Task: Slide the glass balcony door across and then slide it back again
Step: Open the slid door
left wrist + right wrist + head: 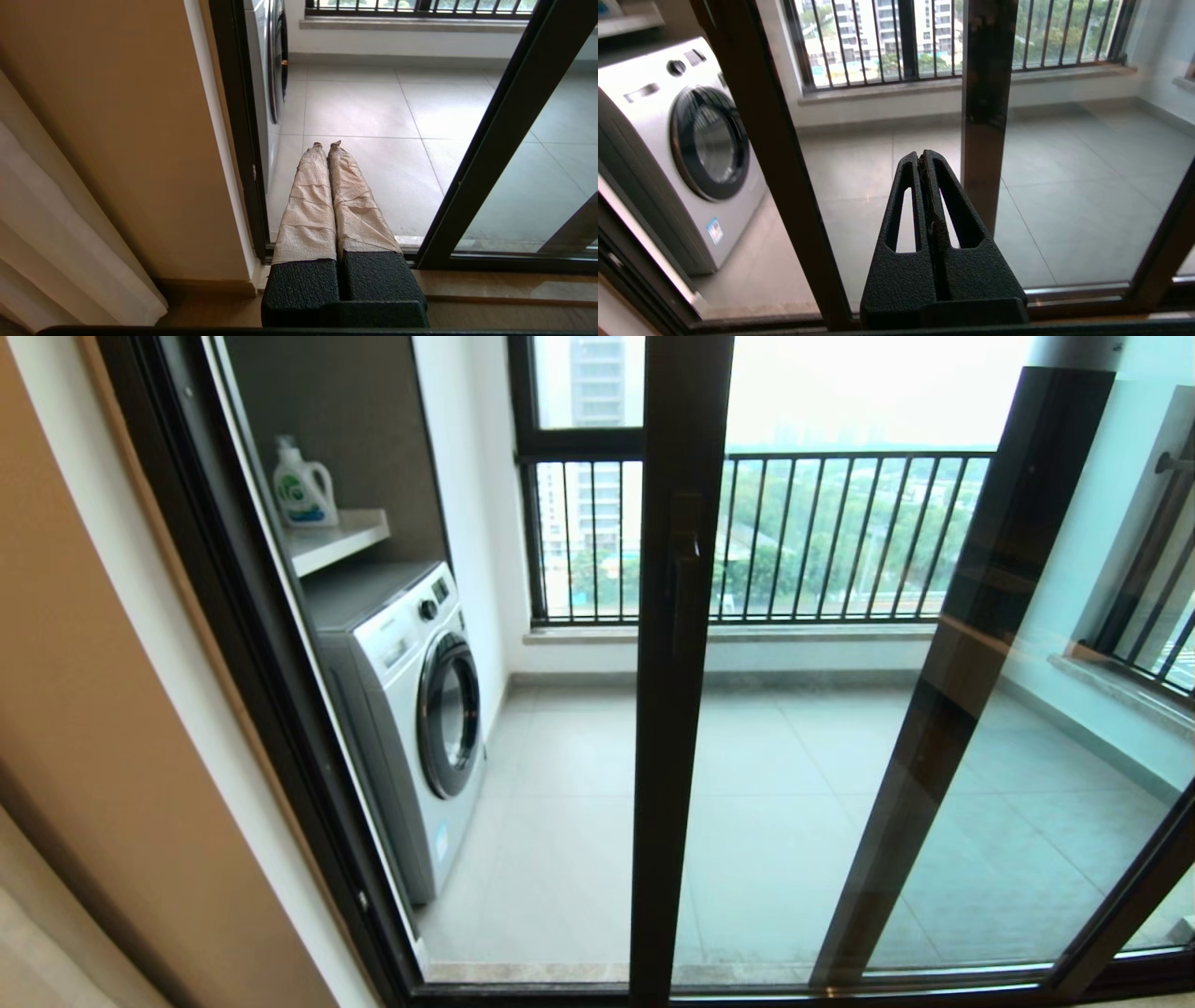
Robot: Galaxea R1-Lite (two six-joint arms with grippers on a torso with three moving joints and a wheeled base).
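Balcony beyond; glass balcony door [780, 154] beside right hand [924, 156]

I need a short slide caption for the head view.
Glass balcony door stands partly open beside the washing machine; no gripper in sight.

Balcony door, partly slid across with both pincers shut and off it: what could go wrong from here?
1. The door handle is a short bar; a shut right pincer may slip off it.
2. The left pincer points into the open gap by the washing machine; the returning glass door could trap it.
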